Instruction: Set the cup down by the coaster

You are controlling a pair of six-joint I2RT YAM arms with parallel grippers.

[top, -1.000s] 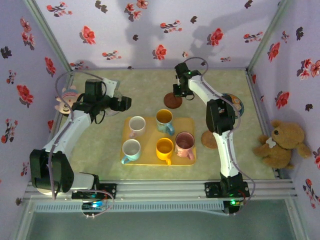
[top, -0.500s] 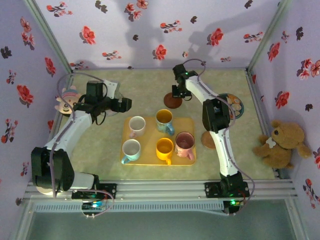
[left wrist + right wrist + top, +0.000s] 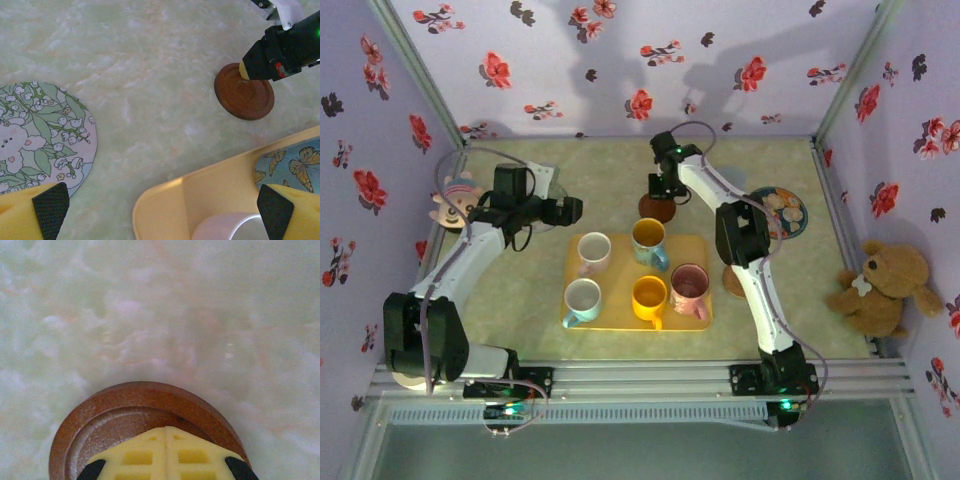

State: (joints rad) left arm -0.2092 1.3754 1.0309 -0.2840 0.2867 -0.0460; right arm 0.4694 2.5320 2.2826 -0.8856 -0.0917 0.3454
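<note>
Several cups stand on the yellow tray [image 3: 620, 318]: a white one [image 3: 593, 250], a butterfly-patterned one [image 3: 647, 238], a pink one [image 3: 689, 285], a yellow one [image 3: 649, 296] and a white-and-teal one [image 3: 582, 297]. A round brown coaster [image 3: 657, 210] [image 3: 250, 97] [image 3: 145, 405] lies on the table just beyond the tray. My right gripper [image 3: 661, 198] [image 3: 165, 432] is shut, its tips resting on the coaster's top. My left gripper [image 3: 570, 208] [image 3: 162, 210] is open and hovers over the tray's far left corner [image 3: 165, 200], holding nothing.
A floral coaster [image 3: 45, 135] lies left of the tray under my left arm. Another brown coaster [image 3: 733, 281] sits right of the tray, with a patterned disc [image 3: 786, 210] beyond it. A teddy bear [image 3: 880, 285] and a pink toy [image 3: 450, 200] flank the table.
My right gripper has slid left along the back of the table, and the brown coaster has moved left with it. The left arm has barely moved.
</note>
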